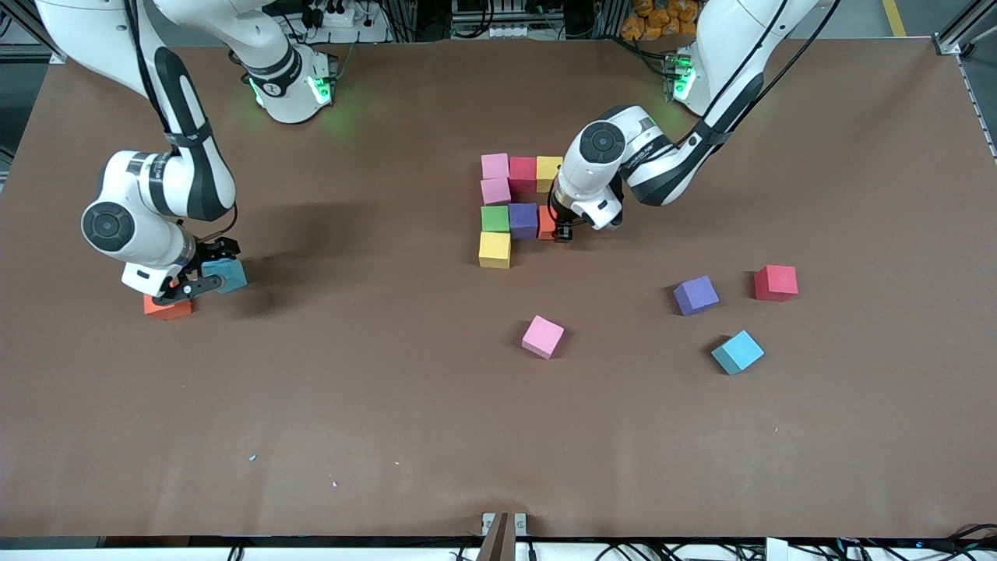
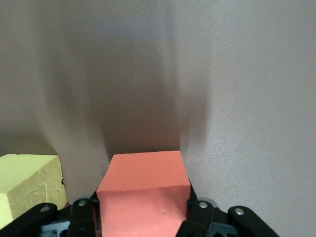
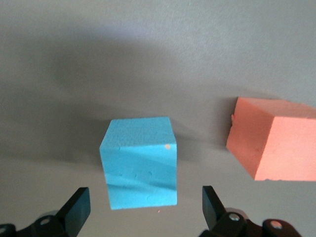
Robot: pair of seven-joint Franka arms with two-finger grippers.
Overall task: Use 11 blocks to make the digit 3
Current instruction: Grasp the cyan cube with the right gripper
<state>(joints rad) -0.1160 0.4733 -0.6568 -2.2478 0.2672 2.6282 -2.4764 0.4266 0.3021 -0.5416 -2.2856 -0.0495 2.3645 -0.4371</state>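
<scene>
Surface [image 1: 389, 428]: brown, carrying loose foam blocks and a partly built figure [image 1: 516, 206] near its middle.

Figure: pink, red and yellow blocks in the row nearest the robots' bases; below them a pink block, then green and purple, then a yellow block [image 1: 494, 250] nearest the front camera.

Left gripper [image 1: 562, 231]: fingers clenched on an orange block [image 1: 547, 222], touching the purple one.

Right gripper [image 1: 204, 279]: at the right arm's end, fingers spread wide, still above and short of a light blue block [image 3: 140, 169]; another orange block [image 1: 167, 308] beside it.

Loose toward the front edge: pink [image 1: 543, 336], purple [image 1: 695, 295], red [image 1: 776, 282], light blue [image 1: 737, 352].
</scene>
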